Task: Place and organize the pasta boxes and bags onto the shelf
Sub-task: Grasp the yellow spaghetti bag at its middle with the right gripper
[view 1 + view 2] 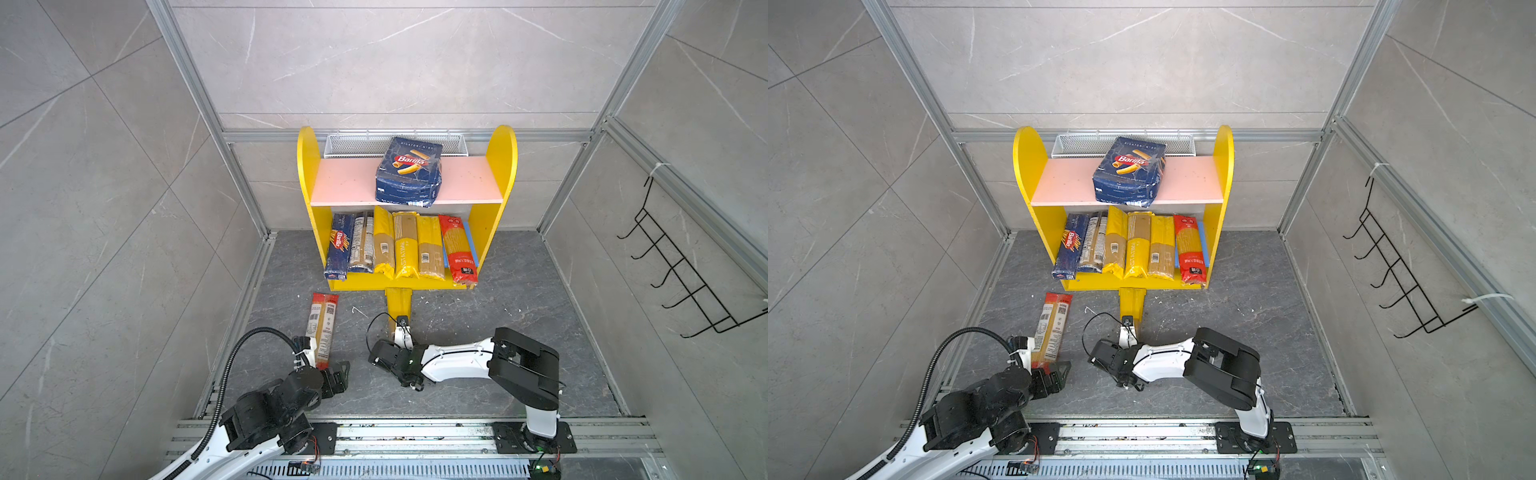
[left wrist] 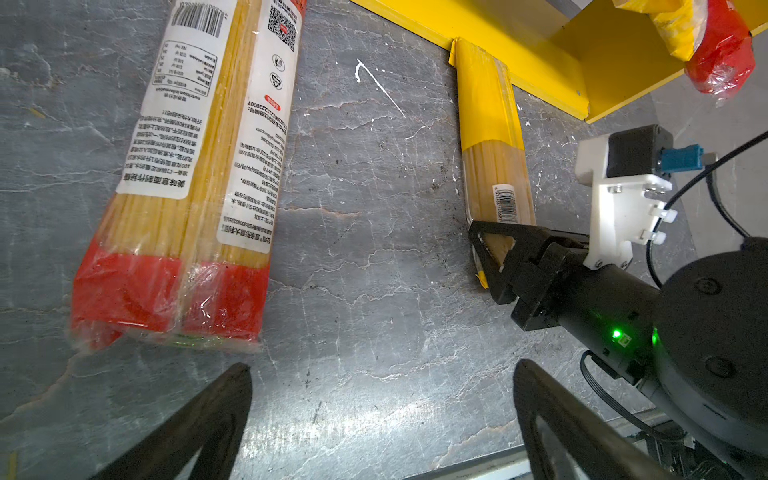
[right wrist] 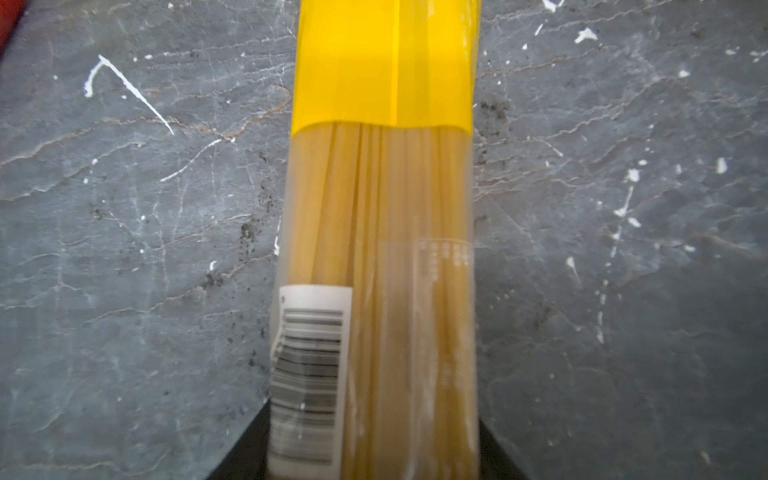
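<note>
The shelf (image 1: 345, 183) (image 1: 1067, 183) stands at the back. A wide blue Barilla rigatoni pack (image 1: 409, 172) lies on its pink board. A Barilla spaghetti box (image 1: 340, 247) and several spaghetti bags fill the lower tier side by side. On the floor, a yellow-ended spaghetti bag (image 1: 398, 305) (image 2: 492, 137) (image 3: 382, 208) points at the shelf's front. My right gripper (image 2: 494, 257) (image 3: 374, 457) is shut on its near end. A red-ended spaghetti bag (image 1: 322, 330) (image 2: 195, 166) lies to the left. My left gripper (image 2: 382, 399) (image 1: 332, 372) hangs open by its near end, holding nothing.
A black wire hook rack (image 1: 681, 274) hangs on the right wall. A white mesh basket (image 1: 357, 145) sits behind the pink board. An aluminium rail (image 1: 415, 436) with both arm bases runs along the front. Walls close in on three sides.
</note>
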Controlling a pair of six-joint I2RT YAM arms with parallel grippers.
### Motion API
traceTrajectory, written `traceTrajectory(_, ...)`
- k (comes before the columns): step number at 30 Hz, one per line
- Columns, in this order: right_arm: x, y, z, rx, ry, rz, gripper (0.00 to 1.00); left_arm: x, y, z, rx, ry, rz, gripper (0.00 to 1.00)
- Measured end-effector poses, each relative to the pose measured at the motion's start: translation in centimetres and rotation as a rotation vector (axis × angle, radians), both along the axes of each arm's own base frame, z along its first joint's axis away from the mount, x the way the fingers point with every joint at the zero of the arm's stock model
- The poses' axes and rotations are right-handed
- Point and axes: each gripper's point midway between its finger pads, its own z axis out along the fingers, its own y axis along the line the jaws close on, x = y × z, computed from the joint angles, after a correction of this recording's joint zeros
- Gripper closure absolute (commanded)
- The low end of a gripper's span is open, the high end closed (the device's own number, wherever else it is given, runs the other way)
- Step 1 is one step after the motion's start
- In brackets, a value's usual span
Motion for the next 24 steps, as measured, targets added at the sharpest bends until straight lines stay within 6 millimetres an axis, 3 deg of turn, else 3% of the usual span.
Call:
traceTrajectory(6, -1.6, -1.0, 0.5, 0.044, 0.033, 0.024, 0.83, 0.1, 0.2, -0.1, 0.014, -0.001, 0.009, 0.00)
traceTrajectory(14, -4.2, -3.5, 0.6, 0.024, 0.108, 0.060, 0.90, 0.2, 0.0, 0.0, 0.031, 0.010, 0.009, 0.00)
traceTrajectory(17, -4.8, -4.4, 0.8, 0.020, 0.129, 0.066, 0.99, 0.3, -0.1, 0.0, 0.042, 0.017, 0.009, 0.00)
traceTrajectory(24, -6.7, -6.3, 2.4, 0.046, 0.189, 0.094, 1.00, 0.8, -0.8, 0.1, 0.059, 0.025, 0.005, 0.00)
